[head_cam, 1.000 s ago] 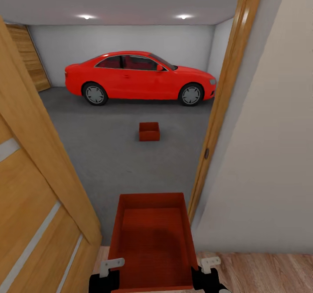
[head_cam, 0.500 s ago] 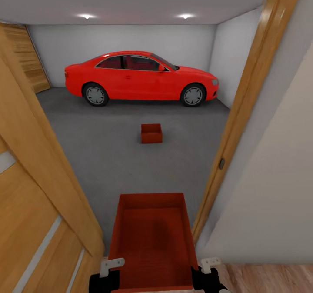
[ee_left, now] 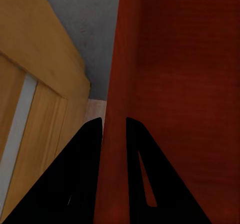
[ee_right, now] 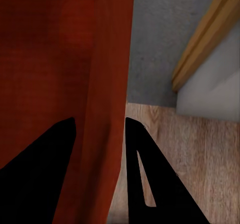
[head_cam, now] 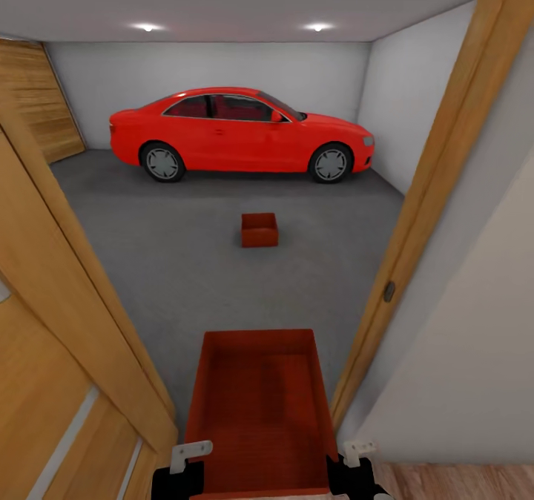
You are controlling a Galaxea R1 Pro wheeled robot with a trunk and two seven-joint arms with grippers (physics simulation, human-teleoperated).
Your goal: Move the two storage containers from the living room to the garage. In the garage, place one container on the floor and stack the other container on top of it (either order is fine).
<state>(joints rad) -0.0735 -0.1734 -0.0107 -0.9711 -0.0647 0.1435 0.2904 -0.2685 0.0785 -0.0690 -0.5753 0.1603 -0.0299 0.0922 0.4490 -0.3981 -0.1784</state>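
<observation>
Doorway frame [head_cam: 437, 188] has slid outward since a second ago: robot advancing into garage. Both end effectors, left [ee_left: 114, 129] and right [ee_right: 100, 129], clamp carried bin [head_cam: 256, 403]; second bin [head_cam: 259, 230] waits on concrete floor [head_cam: 170, 262].

Two storage containers [head_cam: 259, 411] [head_cam: 259, 231], one red car [head_cam: 239, 133], two ceiling lights [head_cam: 146, 27] [head_cam: 317, 27]

One storage container [head_cam: 256, 403] is held in the doorway between an open door [head_cam: 59, 352] at left and a frame [head_cam: 437, 188] at right, while the other container [head_cam: 259, 230] is set on the garage floor [head_cam: 170, 248] ahead, before a car [head_cam: 237, 133].
</observation>
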